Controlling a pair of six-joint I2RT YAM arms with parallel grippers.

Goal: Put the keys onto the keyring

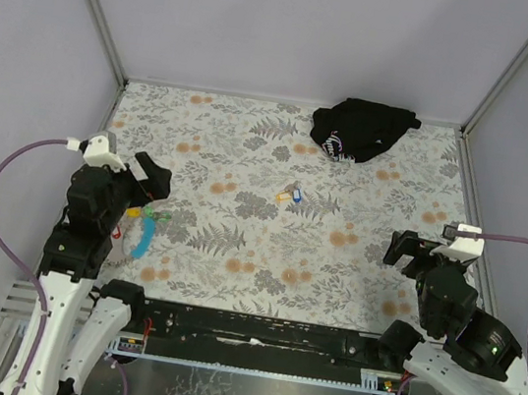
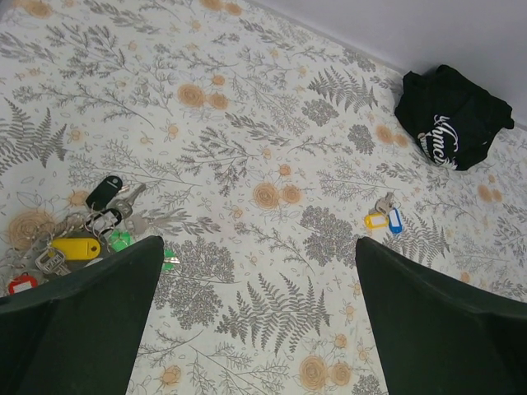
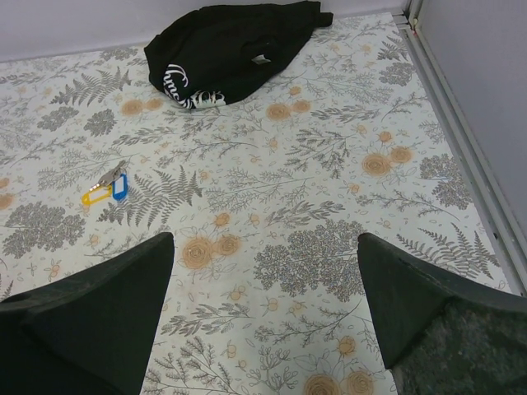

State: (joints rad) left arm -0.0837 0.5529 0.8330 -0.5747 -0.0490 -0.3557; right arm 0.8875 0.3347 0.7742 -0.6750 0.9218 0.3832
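Grey walls [image 1: 300, 24] box a floral tabletop [image 1: 250, 156]; keys [image 1: 289, 195] lie mid-frame; left gripper [image 2: 257, 247] and right gripper [image 3: 268, 243] gape empty.

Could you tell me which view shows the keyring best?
Left wrist view: the keyring and its coloured tags lie close, partly behind a finger. The top view shows it tiny by the left gripper; the right wrist misses it.

The keys [image 1: 289, 195], a small silvery cluster carrying one blue and one yellow tag, are found lying flat near the black cloth bundle [image 1: 362, 130], on its near-left side and not touching it. The keyring [image 1: 147, 215], fixed to a light-blue strap [image 1: 143, 239] and crowded with yellow, green and red tags, is laid well apart from the bundle, far to its near left.
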